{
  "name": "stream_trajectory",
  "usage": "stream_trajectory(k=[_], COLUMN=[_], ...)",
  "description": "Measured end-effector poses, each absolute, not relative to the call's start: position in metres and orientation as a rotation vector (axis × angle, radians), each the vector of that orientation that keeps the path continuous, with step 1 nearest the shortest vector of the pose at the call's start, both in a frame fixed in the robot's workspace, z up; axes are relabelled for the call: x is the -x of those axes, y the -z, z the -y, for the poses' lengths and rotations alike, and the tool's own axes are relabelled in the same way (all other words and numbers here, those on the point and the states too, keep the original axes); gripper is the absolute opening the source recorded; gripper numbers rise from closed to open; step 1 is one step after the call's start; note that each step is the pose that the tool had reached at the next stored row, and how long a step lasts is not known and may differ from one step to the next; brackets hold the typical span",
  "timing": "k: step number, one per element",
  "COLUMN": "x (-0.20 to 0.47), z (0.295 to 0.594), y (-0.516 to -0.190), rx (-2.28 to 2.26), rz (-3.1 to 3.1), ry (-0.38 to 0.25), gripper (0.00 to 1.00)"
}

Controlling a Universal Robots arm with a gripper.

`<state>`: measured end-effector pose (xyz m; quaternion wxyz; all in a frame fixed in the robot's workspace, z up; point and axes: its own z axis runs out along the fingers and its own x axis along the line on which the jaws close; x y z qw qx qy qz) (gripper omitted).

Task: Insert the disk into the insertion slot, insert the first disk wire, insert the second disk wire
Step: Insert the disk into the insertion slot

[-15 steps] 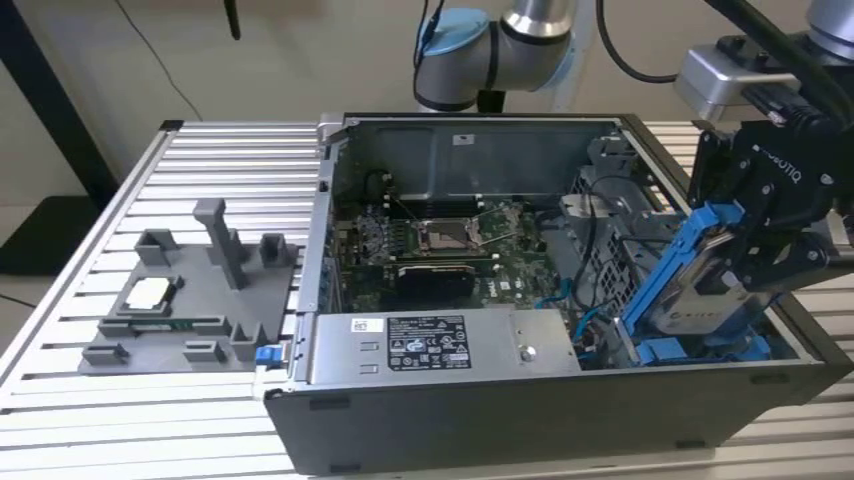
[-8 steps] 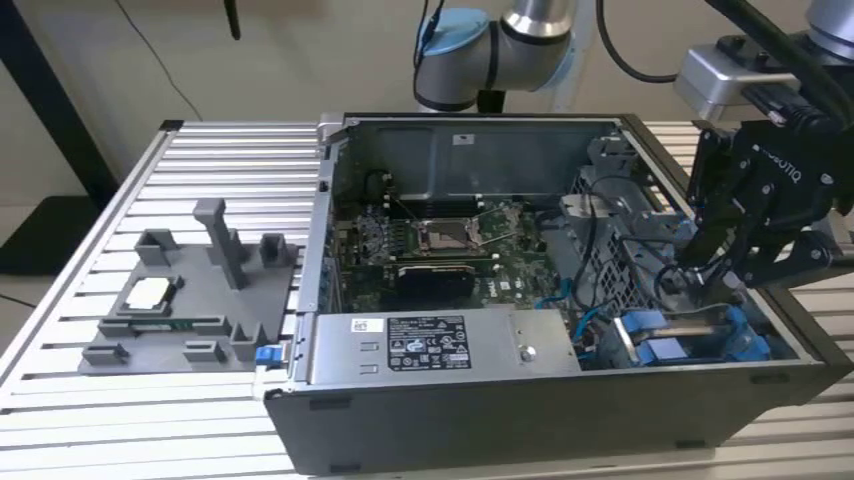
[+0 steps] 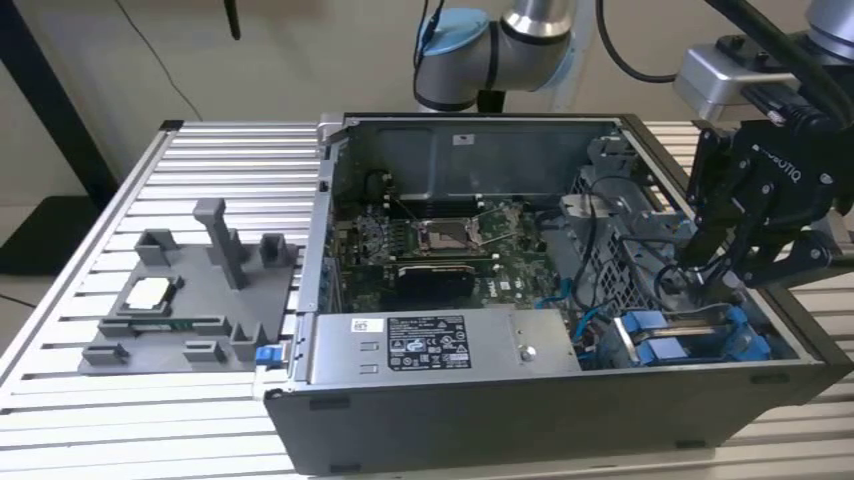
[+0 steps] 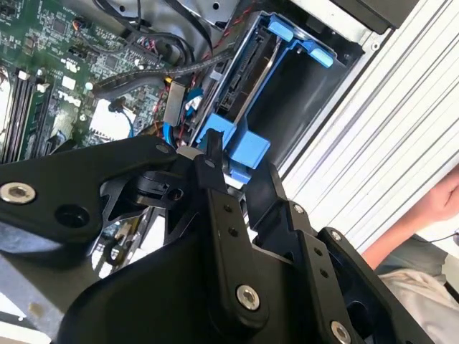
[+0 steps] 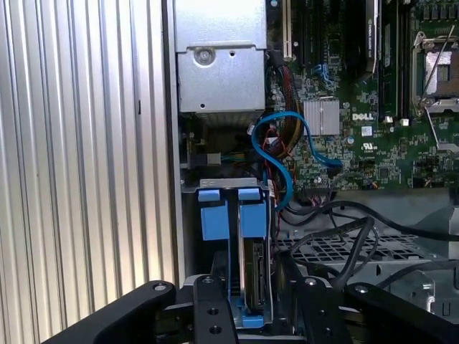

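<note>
**Seating the disk in the corner bay of the case**

Hovering above the disk (image 5: 256, 272) in its bright blue carrier, the gripper (image 5: 252, 288) points down at the open computer case (image 3: 534, 400). Its claw is part open above the carrier, clear of the blue plastic. Taking the carrier rather than the bare drive would seem sensible: the plastic would give a firm, square purchase and keep the pads off the drive's body.

The disk lies inside the insertion slot (image 4: 305, 100), at the case's near corner on the exterior view's right, hard against the case's side wall. It sits on edge and runs lengthwise along the bay. The carrier's two blue tabs (image 5: 233, 213) are at the far end and the claw is above the carrier. That lie matches the bay's width, so the carrier can only slide along it. Judging from how deep the carrier sits, the first step looks all but finished, though I cannot tell whether it has latched.

A blue data cable (image 5: 283, 113) loops over the motherboard (image 3: 441, 240) just beside the bay. A bundle of black wires (image 5: 337, 236) crosses the perforated metal next to the disk. Both lie close at hand, presumably so they can reach the disk's sockets, and I cannot make out any wire seated in the disk.

The labelled power-supply box (image 3: 427, 345) fills the case's near edge beside the bay. A grey fixture tray (image 3: 187, 300) sits on the slatted table (image 3: 80, 400), well apart from the case. A person's arm (image 4: 430, 208) rests beyond the table edge.
</note>
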<state>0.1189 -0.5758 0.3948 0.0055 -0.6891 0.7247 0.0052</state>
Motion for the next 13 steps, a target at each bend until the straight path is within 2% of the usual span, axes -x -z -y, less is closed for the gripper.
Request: stream_trajectory(k=[13], x=[-0.1187], z=[0.5734], y=[-0.3988], rx=[2.159], rz=[-2.270], ry=[-0.012], gripper=[0.41])
